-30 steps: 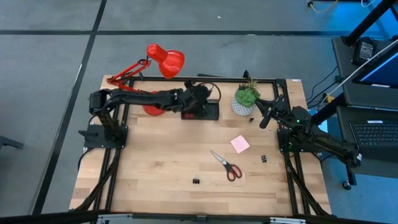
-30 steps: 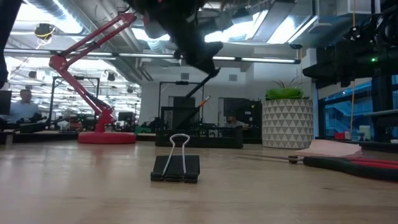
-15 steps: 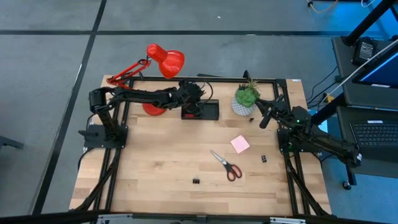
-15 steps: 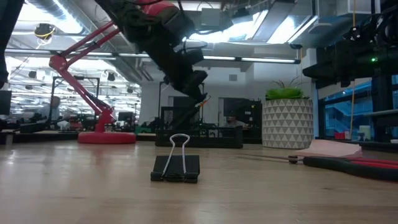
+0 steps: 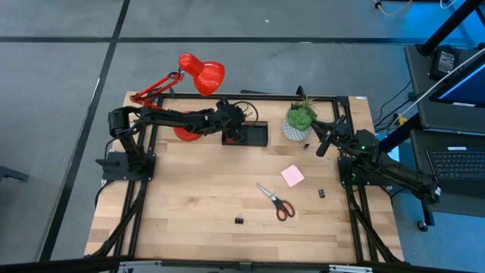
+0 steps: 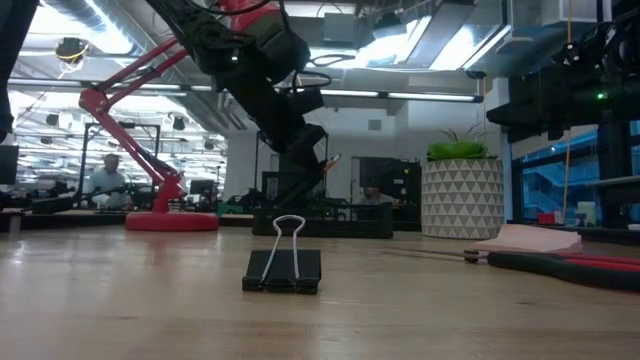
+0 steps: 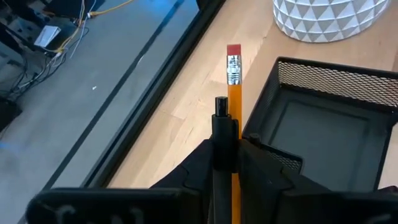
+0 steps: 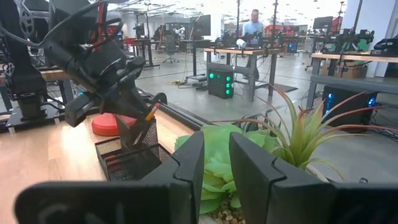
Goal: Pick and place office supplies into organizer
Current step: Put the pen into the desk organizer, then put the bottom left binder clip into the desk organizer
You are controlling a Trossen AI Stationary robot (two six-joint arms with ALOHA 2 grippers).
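My left gripper (image 5: pixel 236 125) hovers over the black mesh organizer (image 5: pixel 254 135) at the table's far edge, shut on an orange pencil (image 7: pixel 234 93) and a black pen (image 7: pixel 221 109). From the right wrist view the pencil (image 8: pixel 151 113) slants above the organizer's taller section (image 8: pixel 138 134). Red-handled scissors (image 5: pixel 276 200), a pink sticky-note pad (image 5: pixel 292 176) and two black clips (image 5: pixel 239 221) (image 5: pixel 321 194) lie flat on the table. My right gripper (image 5: pixel 322 142) waits beside the plant pot, its fingers slightly apart (image 8: pixel 216 163). My left gripper pinches the pencil and the black pen side by side between its two fingers (image 7: pixel 249 155). Both lie across the fingers. The pencil's eraser end (image 7: pixel 234 53) and the pen's top (image 7: pixel 221 102) stick out above the fingers. Their other ends are hidden behind the gripper.
A potted green plant (image 5: pixel 301 120) stands to the right of the organizer, and a red desk lamp (image 5: pixel 198 74) has its base to the left. In the low view one clip (image 6: pixel 284 265) stands in front. Bare wood lies across the table's near left.
My left gripper has moved down toward the organizer and a little toward the table's left, still shut on the pencil and pen. The right arm has kept still.
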